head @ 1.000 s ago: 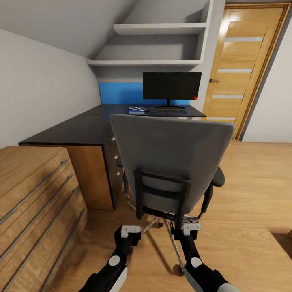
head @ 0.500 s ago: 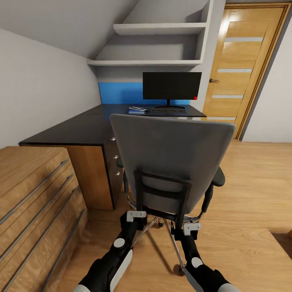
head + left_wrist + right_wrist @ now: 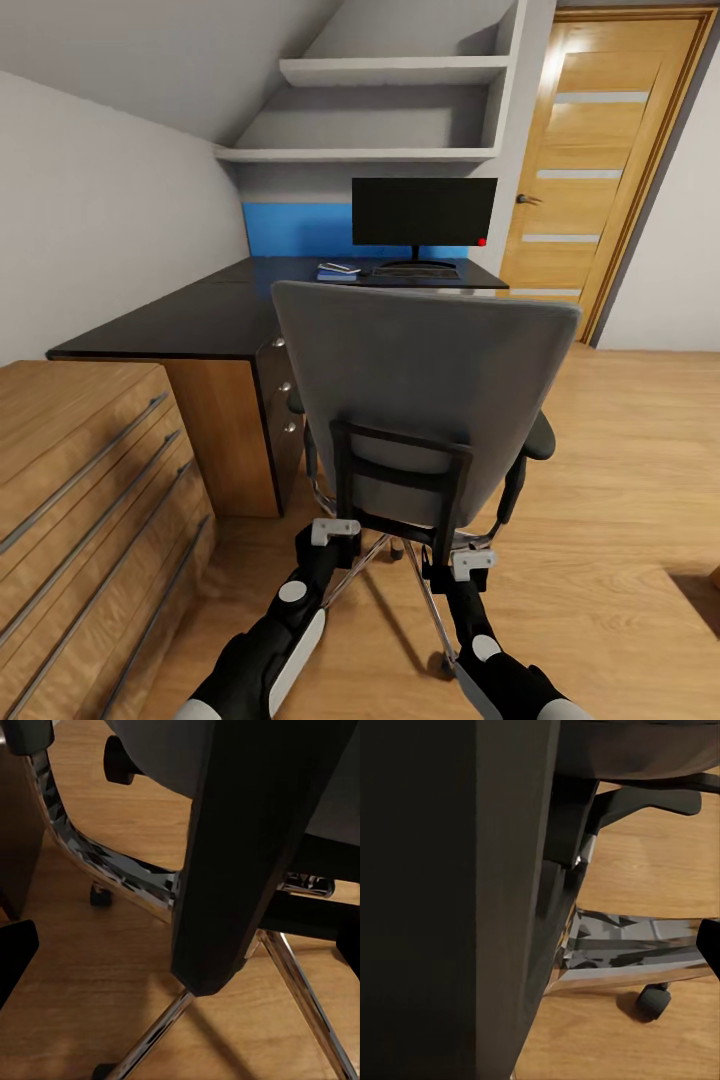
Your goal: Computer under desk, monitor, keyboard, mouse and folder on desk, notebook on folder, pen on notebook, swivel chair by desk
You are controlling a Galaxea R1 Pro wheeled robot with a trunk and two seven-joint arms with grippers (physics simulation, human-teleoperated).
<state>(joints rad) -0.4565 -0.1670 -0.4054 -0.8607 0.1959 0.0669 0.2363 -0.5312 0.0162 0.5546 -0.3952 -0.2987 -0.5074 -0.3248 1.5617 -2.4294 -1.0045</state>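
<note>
The swivel chair point(image 3: 420, 380) stands with its grey back to me, in front of the black desk point(image 3: 200, 320). My left gripper point(image 3: 337, 540) is at the lower left corner of the chair's black back frame point(image 3: 240, 855). It is open, with the frame's post between its fingers point(image 3: 15, 960). My right gripper point(image 3: 462, 570) is at the frame's lower right corner, and one of its fingers point(image 3: 711, 945) stands wide of the post. On the desk's far end stand the monitor point(image 3: 424, 212) and the keyboard point(image 3: 415, 271). Left of them the blue folder point(image 3: 335, 275) lies with the notebook point(image 3: 339, 267) on it.
A light wood chest of drawers point(image 3: 90, 500) stands close on my left. The desk's drawer unit point(image 3: 280, 410) is beside the chair. A wooden door point(image 3: 590, 170) is at the back right, with plank floor point(image 3: 620, 480) to the right of the chair. The chair's star base and castors point(image 3: 101, 896) spread below the seat.
My left arm has reached forward and up, bringing its gripper to the chair's back frame. The right arm and the chair have stayed where they were.
</note>
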